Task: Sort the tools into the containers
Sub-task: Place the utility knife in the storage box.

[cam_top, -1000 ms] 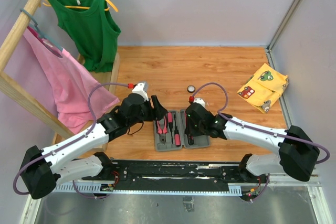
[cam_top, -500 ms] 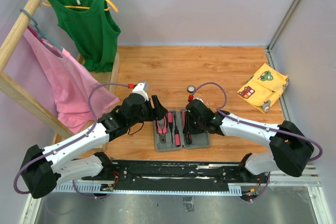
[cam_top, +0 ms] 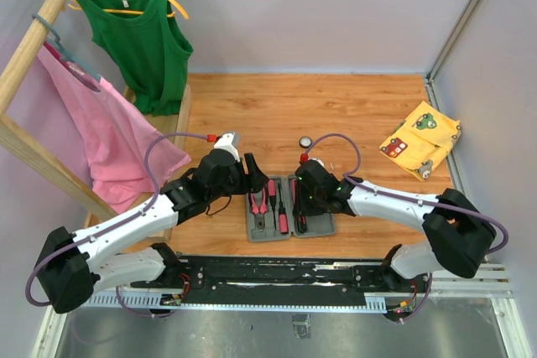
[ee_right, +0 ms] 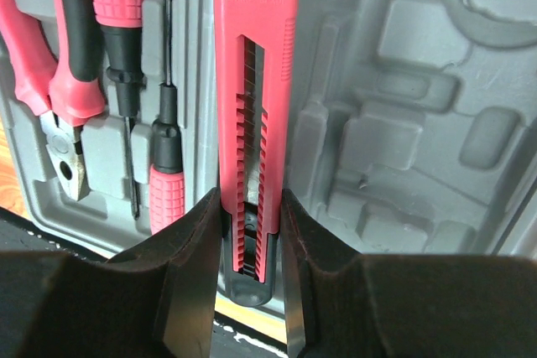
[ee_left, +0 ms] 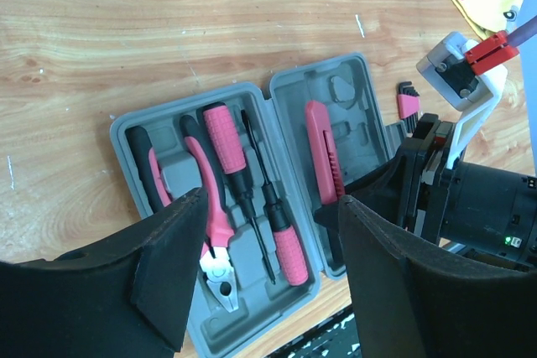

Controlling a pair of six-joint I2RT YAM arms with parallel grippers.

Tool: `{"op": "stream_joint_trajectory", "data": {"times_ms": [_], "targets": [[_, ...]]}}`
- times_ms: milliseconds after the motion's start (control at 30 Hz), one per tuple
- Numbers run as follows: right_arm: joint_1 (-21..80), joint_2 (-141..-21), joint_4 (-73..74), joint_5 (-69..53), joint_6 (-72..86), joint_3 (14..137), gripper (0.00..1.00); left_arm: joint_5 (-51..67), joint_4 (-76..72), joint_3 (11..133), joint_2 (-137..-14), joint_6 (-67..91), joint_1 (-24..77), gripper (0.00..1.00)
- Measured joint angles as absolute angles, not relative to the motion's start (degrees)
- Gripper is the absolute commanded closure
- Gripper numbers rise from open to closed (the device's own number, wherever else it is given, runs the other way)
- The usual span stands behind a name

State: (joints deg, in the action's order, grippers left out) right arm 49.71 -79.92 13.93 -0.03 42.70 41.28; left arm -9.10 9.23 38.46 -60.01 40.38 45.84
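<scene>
Seating the cutter (ee_right: 252, 81) in the slot just right of the tool case (ee_left: 362, 136) hinge. The right gripper (ee_right: 250, 266) is clamped on the cutter's near end. Best move, as I judge it: press flat, then release straight up. The left gripper (ee_left: 264, 245) hangs over the case's left half, jaws apart and empty, above 2 screwdrivers (ee_left: 231, 144) and pliers (ee_left: 214, 224).
</scene>
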Motion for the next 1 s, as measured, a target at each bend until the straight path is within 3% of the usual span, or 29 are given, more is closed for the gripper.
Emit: {"op": "stream_joint_trajectory", "data": {"times_ms": [200, 400, 1000], "targets": [[49.58, -80.86, 13.63, -0.08, 42.81, 41.28, 0.64, -9.13, 9.21, 38.46, -60.05, 40.42, 45.84, 0.32], [49.54, -81.06, 13.39, -0.32, 42.92, 41.3, 0.6, -9.15, 9.21, 38.46, -60.05, 40.42, 45.84, 0.32], [49.52, -77.6, 14.66, 0.3, 41.69, 41.41, 0.58, -9.19, 9.21, 38.46, -60.12, 40.14, 45.84, 0.34]]}}
